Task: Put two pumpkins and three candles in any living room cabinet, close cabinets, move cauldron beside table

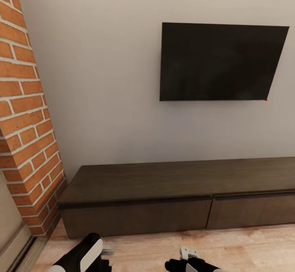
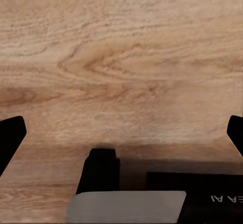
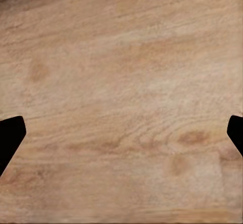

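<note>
The long, low, dark-brown cabinet (image 1: 176, 198) runs along the wall ahead of me. Its two flat fronts, left (image 1: 135, 218) and right (image 1: 252, 210), are both shut. The pumpkins, candles, cauldron and coffee table are out of view. My left arm (image 1: 88, 255) and right arm (image 1: 190, 261) hang low in front of the cabinet, above the floor. In the left wrist view my left gripper (image 2: 121, 133) is open, its dark fingertips (image 2: 10, 138) far apart over bare wood floor. My right gripper (image 3: 121, 135) is open too, with nothing between its fingertips (image 3: 235, 133).
A black TV (image 1: 219, 60) hangs on the pale wall above the cabinet. A red brick wall (image 1: 24, 112) juts out at the left, close to the cabinet's left end. Light wood floor (image 1: 246, 247) lies between me and the cabinet.
</note>
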You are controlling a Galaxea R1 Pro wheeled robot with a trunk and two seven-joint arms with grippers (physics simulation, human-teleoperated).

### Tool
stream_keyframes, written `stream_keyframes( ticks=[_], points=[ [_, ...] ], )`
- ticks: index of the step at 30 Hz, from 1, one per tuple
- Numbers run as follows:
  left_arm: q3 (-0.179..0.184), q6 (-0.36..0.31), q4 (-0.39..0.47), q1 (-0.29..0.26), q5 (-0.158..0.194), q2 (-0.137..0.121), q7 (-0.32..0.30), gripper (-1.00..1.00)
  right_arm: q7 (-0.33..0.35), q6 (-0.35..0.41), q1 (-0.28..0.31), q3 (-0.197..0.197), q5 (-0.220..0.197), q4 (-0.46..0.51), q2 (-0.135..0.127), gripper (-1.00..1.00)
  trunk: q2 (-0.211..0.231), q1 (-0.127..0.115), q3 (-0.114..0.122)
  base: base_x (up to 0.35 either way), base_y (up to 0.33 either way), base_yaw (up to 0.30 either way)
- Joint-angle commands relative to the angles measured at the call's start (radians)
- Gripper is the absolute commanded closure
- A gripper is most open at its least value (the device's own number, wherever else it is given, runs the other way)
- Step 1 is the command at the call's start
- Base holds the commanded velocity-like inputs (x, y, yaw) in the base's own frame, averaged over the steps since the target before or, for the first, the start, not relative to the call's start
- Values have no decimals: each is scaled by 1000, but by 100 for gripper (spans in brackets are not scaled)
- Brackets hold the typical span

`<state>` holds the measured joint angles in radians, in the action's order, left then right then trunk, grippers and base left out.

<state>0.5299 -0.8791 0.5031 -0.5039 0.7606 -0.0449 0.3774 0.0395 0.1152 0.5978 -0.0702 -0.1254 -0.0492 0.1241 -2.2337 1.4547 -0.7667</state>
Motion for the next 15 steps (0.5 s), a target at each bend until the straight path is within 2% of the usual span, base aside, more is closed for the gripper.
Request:
stream_keyframes(
  ticks=[1, 6, 12, 15],
  points=[
    [8, -1, -23, -1, 12, -1, 7, -100, 2, 6, -3, -7, -8, -2, 0, -100, 7, -4, 1, 0, 0, 0],
    [8, -1, -132, -1, 13, 7, 4, -100, 0, 16, -28, -7, -24, -3, 0, -100, 42, -23, 9, 0, 0, 0],
    [7, 10, -210, -1, 11, 13, 5, -100, -2, 18, -45, -8, -42, -3, -1, -100, 84, -46, 18, -7, 0, 0],
    [7, 14, -225, -1, 11, 13, 5, -100, -3, 13, -48, -7, -43, -3, -1, -100, 105, -58, 24, -194, 0, 0]
  ],
)
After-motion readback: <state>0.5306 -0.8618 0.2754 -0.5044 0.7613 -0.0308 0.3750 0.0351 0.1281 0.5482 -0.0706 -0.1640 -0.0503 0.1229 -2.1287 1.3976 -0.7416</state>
